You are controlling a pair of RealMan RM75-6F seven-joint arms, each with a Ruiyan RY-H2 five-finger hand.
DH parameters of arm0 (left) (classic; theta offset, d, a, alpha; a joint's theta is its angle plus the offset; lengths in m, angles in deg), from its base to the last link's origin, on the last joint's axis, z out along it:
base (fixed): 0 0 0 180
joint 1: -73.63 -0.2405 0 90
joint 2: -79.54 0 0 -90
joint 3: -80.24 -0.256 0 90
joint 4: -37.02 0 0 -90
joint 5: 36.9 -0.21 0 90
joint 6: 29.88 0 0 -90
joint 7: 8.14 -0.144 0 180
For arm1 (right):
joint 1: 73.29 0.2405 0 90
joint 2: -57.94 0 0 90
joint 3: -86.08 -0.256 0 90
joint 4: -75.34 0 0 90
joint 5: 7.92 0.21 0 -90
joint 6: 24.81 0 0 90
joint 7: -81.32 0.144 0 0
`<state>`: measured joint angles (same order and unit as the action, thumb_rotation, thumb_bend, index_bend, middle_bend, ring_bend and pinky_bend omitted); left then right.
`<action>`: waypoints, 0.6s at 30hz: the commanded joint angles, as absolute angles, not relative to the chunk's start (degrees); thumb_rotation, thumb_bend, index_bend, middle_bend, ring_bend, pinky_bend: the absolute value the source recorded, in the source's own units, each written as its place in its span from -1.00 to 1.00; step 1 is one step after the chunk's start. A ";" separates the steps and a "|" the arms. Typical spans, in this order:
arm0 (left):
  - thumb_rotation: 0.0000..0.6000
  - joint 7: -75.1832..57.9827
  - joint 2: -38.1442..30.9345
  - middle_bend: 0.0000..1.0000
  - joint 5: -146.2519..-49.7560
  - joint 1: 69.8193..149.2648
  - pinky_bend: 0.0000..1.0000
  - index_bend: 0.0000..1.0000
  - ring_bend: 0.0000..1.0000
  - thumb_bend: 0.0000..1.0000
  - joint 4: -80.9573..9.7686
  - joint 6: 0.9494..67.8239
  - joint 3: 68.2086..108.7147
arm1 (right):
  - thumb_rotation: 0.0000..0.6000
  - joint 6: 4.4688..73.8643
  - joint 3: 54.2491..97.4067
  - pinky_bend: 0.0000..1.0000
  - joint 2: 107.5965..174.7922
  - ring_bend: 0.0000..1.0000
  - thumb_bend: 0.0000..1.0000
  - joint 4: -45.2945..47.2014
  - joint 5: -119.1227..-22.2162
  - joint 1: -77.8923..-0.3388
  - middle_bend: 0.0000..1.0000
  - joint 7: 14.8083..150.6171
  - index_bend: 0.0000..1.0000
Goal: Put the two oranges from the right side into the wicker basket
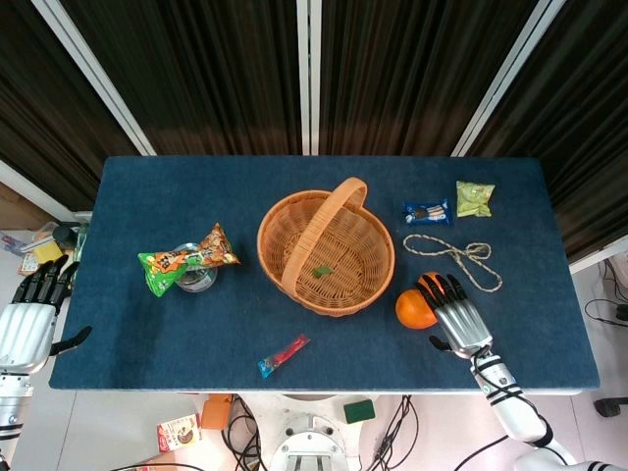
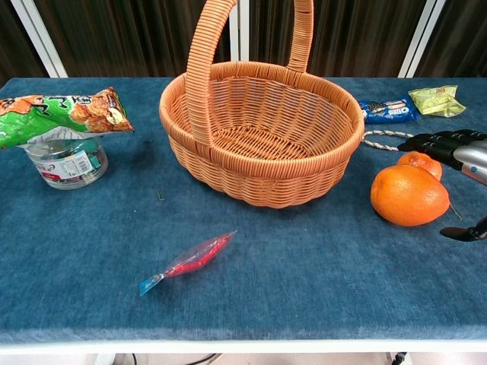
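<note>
The wicker basket [image 1: 339, 304] [image 2: 259, 179] stands upright at the table's middle, its handle arching over it. Two oranges lie to its right: the nearer orange [image 1: 413, 310] [image 2: 409, 195] sits in full view, the farther orange [image 1: 428, 283] [image 2: 420, 161] is partly hidden behind it and under my fingers. My right hand [image 1: 460, 315] [image 2: 455, 151] hovers just right of them, fingers straight and reaching over the farther orange, thumb spread to the side, holding nothing. My left hand [image 1: 31, 312] hangs off the table's left edge, fingers apart and empty.
A green-orange snack bag [image 1: 186, 259] [image 2: 61, 112] rests on a clear plastic jar [image 2: 65, 161] at the left. A red sachet [image 1: 283, 355] [image 2: 188, 262] lies near the front edge. Behind the oranges are a rope [image 1: 453, 257], a blue biscuit pack [image 1: 427, 211] and a green packet [image 1: 474, 198].
</note>
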<state>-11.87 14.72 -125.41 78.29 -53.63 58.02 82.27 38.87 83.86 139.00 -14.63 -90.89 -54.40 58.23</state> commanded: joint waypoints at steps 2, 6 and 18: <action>1.00 -11.89 14.68 -0.96 -125.45 78.32 -0.71 -0.90 -0.96 -0.75 -53.59 57.96 82.26 | 1.00 38.70 83.90 -1.00 139.42 -1.00 -0.62 -14.62 -90.53 -54.01 -1.00 57.80 -1.00; 1.00 -12.01 14.67 -0.96 -125.54 78.34 -0.71 -0.90 -0.96 -0.75 -53.65 57.93 82.21 | 1.00 38.42 84.07 -1.00 140.17 -1.00 -0.61 -14.21 -90.11 -53.52 -1.00 56.91 -1.00; 1.00 -11.84 14.69 -0.96 -125.53 78.36 -0.71 -0.90 -0.96 -0.75 -53.77 57.87 82.19 | 1.00 36.55 84.18 -1.00 142.48 -1.00 -0.58 -13.23 -88.57 -51.42 -0.99 54.02 -1.00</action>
<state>-11.84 14.68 -125.52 78.36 -53.77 57.87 82.19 36.54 84.21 142.38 -13.30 -88.61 -51.51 54.12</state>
